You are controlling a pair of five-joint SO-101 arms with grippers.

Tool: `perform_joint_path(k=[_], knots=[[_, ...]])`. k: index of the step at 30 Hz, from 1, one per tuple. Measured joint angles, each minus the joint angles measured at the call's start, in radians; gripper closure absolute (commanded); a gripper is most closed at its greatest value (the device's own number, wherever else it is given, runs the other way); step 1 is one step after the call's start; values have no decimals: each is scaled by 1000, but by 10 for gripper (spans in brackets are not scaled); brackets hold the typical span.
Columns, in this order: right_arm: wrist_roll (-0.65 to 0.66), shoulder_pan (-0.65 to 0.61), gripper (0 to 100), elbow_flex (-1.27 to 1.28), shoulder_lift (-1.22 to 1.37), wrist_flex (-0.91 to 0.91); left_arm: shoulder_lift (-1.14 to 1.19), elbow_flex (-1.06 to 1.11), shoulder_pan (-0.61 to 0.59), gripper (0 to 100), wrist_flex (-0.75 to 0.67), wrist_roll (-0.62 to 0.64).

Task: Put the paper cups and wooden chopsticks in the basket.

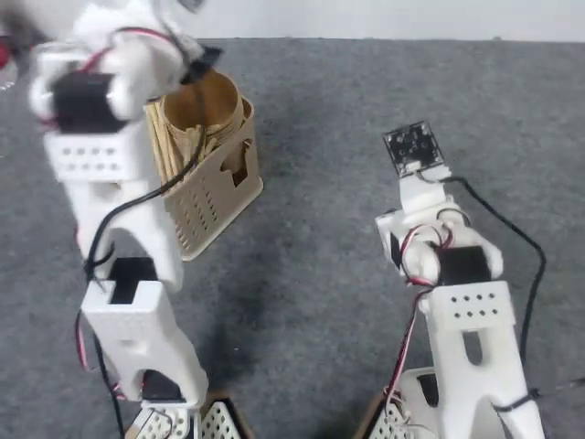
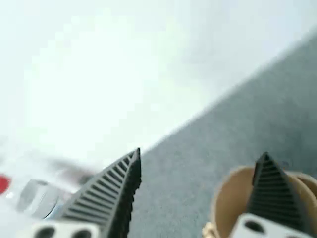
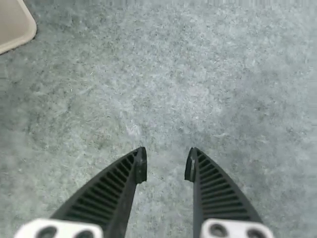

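Cream perforated plastic basket (image 1: 219, 197): standing on grey felt-like surface (image 1: 329, 119), on the left arm's side, partly hidden behind that arm. One rounded corner at the edge of the right wrist view (image 3: 14, 25).

Brown paper cups (image 1: 212, 99): inside the basket, mouths up, apparently nested; number cannot be told. One rim just beside a finger in the left wrist view (image 2: 229, 198).

Pale wooden chopsticks (image 1: 172, 137): inside the basket, bundled upright against the wall nearest the left arm, beside the cups.

Left gripper (image 2: 200, 161): raised above the basket; black ribbed fingers (image 2: 121, 183) spread wide, released, nothing between them. White wall (image 2: 99, 59) beyond.

Right gripper (image 3: 166, 166): well apart from the basket, pointed down at bare surface; fingers parted with a narrow gap, grasping nothing.
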Motion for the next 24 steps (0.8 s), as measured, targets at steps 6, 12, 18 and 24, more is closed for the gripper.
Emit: perform_joint_path(k=[6, 12, 18, 24], knots=[[5, -41, 855, -462, 235, 239, -8, -227, -124, 659, 110, 153], [103, -164, 855, -1019, 666, 503, -118, -23, -348, 659, 115, 400], [157, -204, 854, -1591, 1014, 620, -448, 539, -371, 659, 115, 440], [278, -341, 854, -2045, 1227, 634, -749, 1088, -362, 659, 98, 574]])
